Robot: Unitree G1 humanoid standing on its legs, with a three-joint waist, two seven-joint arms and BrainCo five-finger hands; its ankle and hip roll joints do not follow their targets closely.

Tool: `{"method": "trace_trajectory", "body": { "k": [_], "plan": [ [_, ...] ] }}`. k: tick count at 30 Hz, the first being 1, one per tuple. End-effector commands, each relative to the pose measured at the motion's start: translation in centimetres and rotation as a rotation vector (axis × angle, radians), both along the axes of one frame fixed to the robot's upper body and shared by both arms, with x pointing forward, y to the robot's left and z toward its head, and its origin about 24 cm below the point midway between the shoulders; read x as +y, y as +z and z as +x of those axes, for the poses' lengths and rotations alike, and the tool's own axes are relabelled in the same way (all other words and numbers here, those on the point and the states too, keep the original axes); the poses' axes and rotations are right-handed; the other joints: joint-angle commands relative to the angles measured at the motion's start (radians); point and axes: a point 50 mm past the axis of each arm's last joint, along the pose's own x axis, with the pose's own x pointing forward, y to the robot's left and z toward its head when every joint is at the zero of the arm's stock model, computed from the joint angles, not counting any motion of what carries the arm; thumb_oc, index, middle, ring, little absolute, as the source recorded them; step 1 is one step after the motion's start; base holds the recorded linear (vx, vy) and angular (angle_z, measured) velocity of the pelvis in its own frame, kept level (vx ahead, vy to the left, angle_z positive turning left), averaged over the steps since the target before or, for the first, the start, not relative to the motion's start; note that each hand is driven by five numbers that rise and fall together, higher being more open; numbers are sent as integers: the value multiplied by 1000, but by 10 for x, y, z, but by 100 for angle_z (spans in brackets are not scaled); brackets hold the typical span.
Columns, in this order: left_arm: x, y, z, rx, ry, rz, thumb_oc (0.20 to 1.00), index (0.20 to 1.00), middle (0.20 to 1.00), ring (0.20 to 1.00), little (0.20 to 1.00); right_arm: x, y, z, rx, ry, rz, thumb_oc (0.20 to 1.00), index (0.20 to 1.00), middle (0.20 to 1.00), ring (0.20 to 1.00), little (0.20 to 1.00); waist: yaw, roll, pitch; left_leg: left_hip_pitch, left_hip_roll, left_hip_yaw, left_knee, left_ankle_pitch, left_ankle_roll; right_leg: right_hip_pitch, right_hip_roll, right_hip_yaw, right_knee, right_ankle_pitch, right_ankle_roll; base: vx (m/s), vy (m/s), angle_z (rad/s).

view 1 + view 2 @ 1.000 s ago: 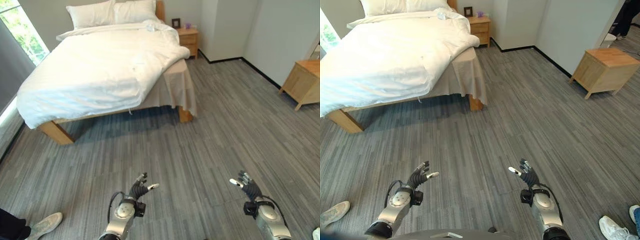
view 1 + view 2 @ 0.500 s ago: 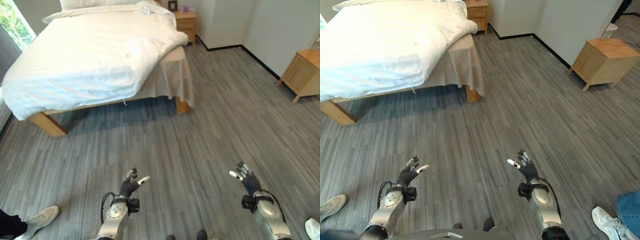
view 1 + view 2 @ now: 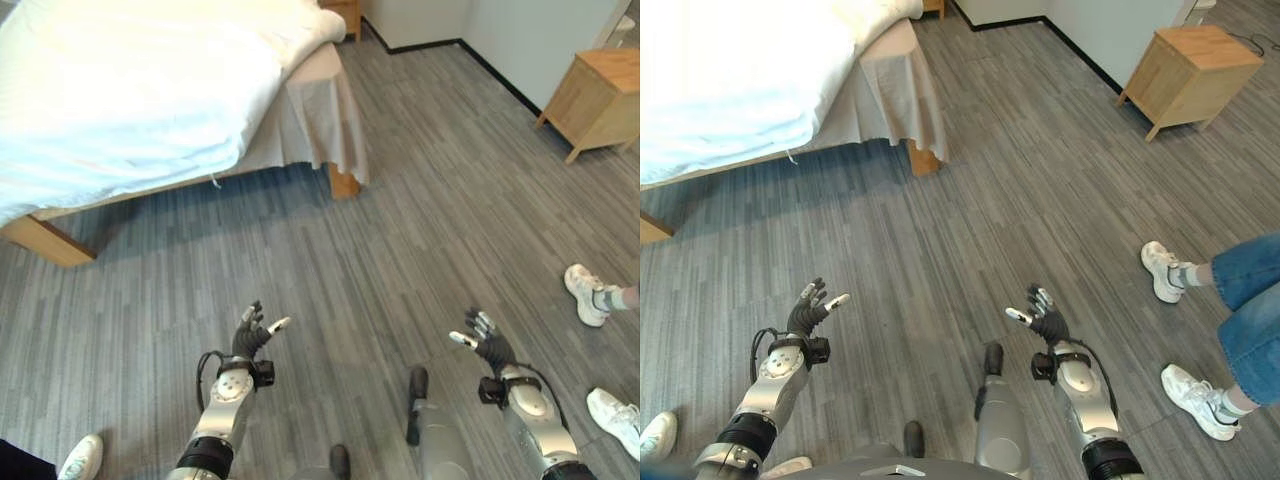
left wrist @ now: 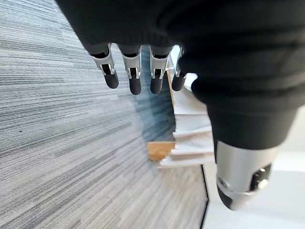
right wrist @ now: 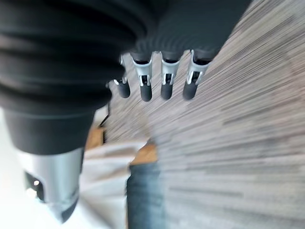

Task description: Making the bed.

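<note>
The robot's left hand [image 3: 250,338] and right hand [image 3: 488,345] hover above the grey floor [image 3: 420,230], fingers [image 4: 131,76] loosely spread and holding nothing. The bed [image 3: 120,90], under a white duvet [image 3: 150,70] with a beige sheet [image 3: 320,120] draping its near corner, stands well apart ahead on the robot's left. A wooden cabinet [image 3: 590,100] sits by the wall at right, where a person in jeans [image 3: 1245,310] and white sneakers [image 3: 1160,270] stands.
</note>
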Motion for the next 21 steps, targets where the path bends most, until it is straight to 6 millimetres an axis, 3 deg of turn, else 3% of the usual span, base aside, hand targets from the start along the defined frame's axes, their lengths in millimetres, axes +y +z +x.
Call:
{"method": "trace_trajectory", "body": {
  "k": [1,2,4,5,6,7,8,10,11,13,15,16,17,18,19,21],
  "plan": [
    [-8,19,7,-108,-59,30,1000,1000,1000,1000,1000,-4,28,19,-140,18,-28,1000,1000,1000,1000,1000,-10,29,-56,226,115,-43,-14,13,-83,12,35,-54,48,211,7,376,-263,80],
    [-10,17,6,-100,-59,24,1000,1000,1000,1000,1000,-5,29,21,-138,26,-41,1000,1000,1000,1000,1000,-8,36,-58,214,134,-39,39,53,-96,23,46,-67,63,195,-8,528,-376,49],
    [-16,15,3,-110,-50,-52,1000,1000,1000,1000,1000,-7,29,24,-127,40,-59,1000,1000,1000,1000,1000,1,53,-63,145,169,-33,259,213,-125,72,80,-100,102,141,-55,314,-259,23],
    [-16,15,3,-110,-49,-51,1000,1000,1000,1000,1000,-7,29,24,-127,40,-58,1000,1000,1000,1000,1000,-1,49,-64,141,166,-36,258,216,-124,70,76,-101,100,143,-55,391,-469,5],
    [-17,12,-3,-107,-31,-120,1000,1000,1000,1000,1000,-10,31,25,-136,20,-27,1000,1000,1000,1000,1000,16,15,-52,9,197,20,574,332,-129,163,93,-123,82,103,-109,465,-580,-11],
    [-13,14,-5,-116,-33,-111,1000,1000,1000,1000,1000,-13,33,26,-146,3,-6,1000,1000,1000,1000,1000,45,-4,-29,-43,206,39,724,345,-129,217,107,-129,70,74,-137,609,-730,-18],
    [-11,17,-6,-126,-29,-105,1000,1000,1000,1000,1000,-15,34,27,-152,-14,2,1000,1000,1000,1000,1000,72,-16,-8,-104,202,66,790,328,-128,258,114,-133,50,51,-147,424,-450,-16],
    [-14,15,-4,-127,-3,-148,1000,1000,1000,1000,1000,-23,32,30,-132,-57,-1,1000,1000,1000,1000,1000,114,-24,11,-212,236,136,831,314,-135,337,128,-136,14,23,-153,300,-264,-50],
    [-14,16,-4,-128,-3,-148,1000,1000,1000,1000,1000,-23,32,30,-133,-57,-1,1000,1000,1000,1000,1000,114,-26,10,-215,234,137,830,316,-134,335,126,-136,13,25,-153,374,-169,-61],
    [-15,8,-8,-122,75,-273,1000,1000,1000,1000,1000,-24,38,36,-155,-95,0,1000,1000,1000,1000,1000,166,-16,14,-344,233,175,704,294,-147,426,132,-124,-14,-4,-145,482,-71,-15],
    [-11,3,-15,-117,115,-294,1000,1000,1000,1000,1000,-22,41,37,-174,-94,6,1000,1000,1000,1000,1000,197,-5,2,-381,201,187,544,316,-142,473,134,-105,-26,-31,-136,398,25,-26],
    [-11,3,-15,-117,115,-294,1000,1000,1000,1000,1000,-22,41,37,-174,-94,6,1000,1000,1000,1000,1000,197,-9,0,-379,197,191,535,322,-140,470,131,-104,-26,-30,-135,535,89,-73],
    [-12,-2,-23,-97,121,-313,1000,1000,1000,1000,1000,-20,40,36,-165,-90,-41,1000,1000,1000,1000,1000,230,16,-19,-387,127,141,362,329,-123,524,140,-82,-36,-58,-124,580,112,-75],
    [-13,-3,-24,-95,112,-307,1000,1000,1000,1000,1000,-21,39,36,-165,-95,-42,1000,1000,1000,1000,1000,238,30,-31,-377,85,113,229,336,-120,554,147,-73,-50,-71,-116,801,108,-70],
    [-15,0,-23,-98,84,-285,1000,1000,1000,1000,1000,-24,41,35,-178,-130,-18,1000,1000,1000,1000,1000,234,46,-47,-386,67,137,149,356,-126,584,164,-66,-62,-86,-118,562,20,-38],
    [-18,7,-21,-113,19,-239,1000,1000,1000,1000,1000,-26,38,33,-170,-152,-5,1000,1000,1000,1000,1000,213,56,-65,-370,48,259,125,375,-108,612,175,-66,-54,-104,-121,505,-29,-8]
  ]
}}
